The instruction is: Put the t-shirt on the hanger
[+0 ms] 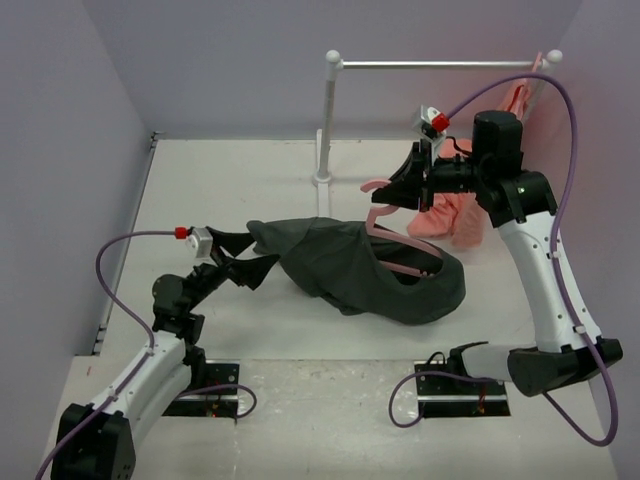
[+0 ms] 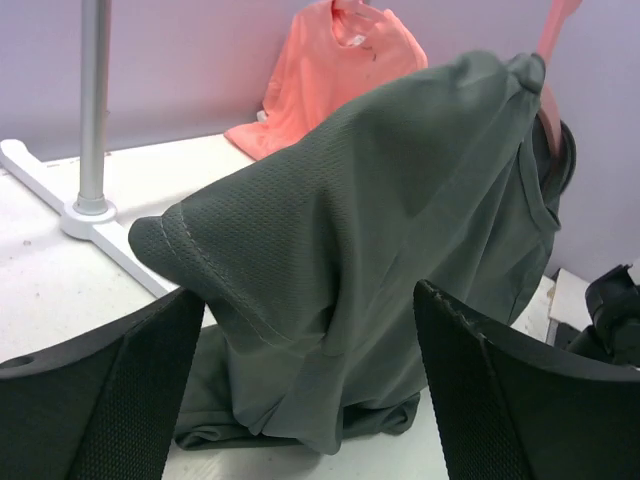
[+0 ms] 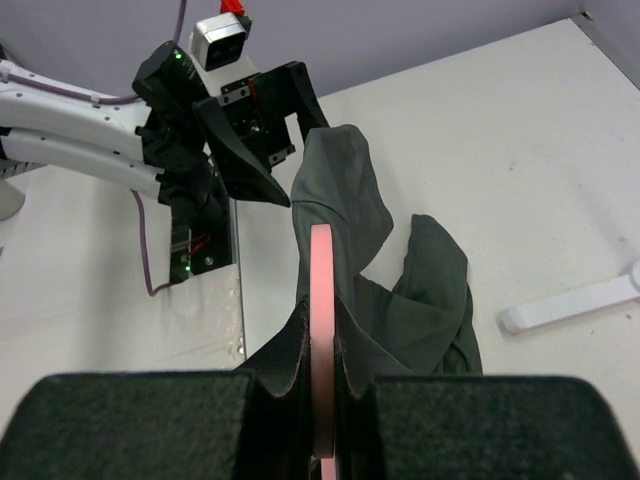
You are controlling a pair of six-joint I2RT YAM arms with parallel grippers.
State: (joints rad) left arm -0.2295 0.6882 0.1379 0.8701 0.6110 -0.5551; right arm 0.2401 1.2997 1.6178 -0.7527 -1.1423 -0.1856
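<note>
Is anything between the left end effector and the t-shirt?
Nothing visible. The left end effector is open, and the t-shirt sleeve lies directly ahead of it with no other object between.

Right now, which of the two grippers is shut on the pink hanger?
The right gripper, clamped on the hanger; the left gripper stands open around a fold of the t-shirt.

Left pincer [image 2: 305, 295] agape, right pincer [image 3: 321, 318] clamped

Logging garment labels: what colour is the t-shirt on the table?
The t-shirt is plain dark charcoal grey, clearest in the left wrist view.
</note>
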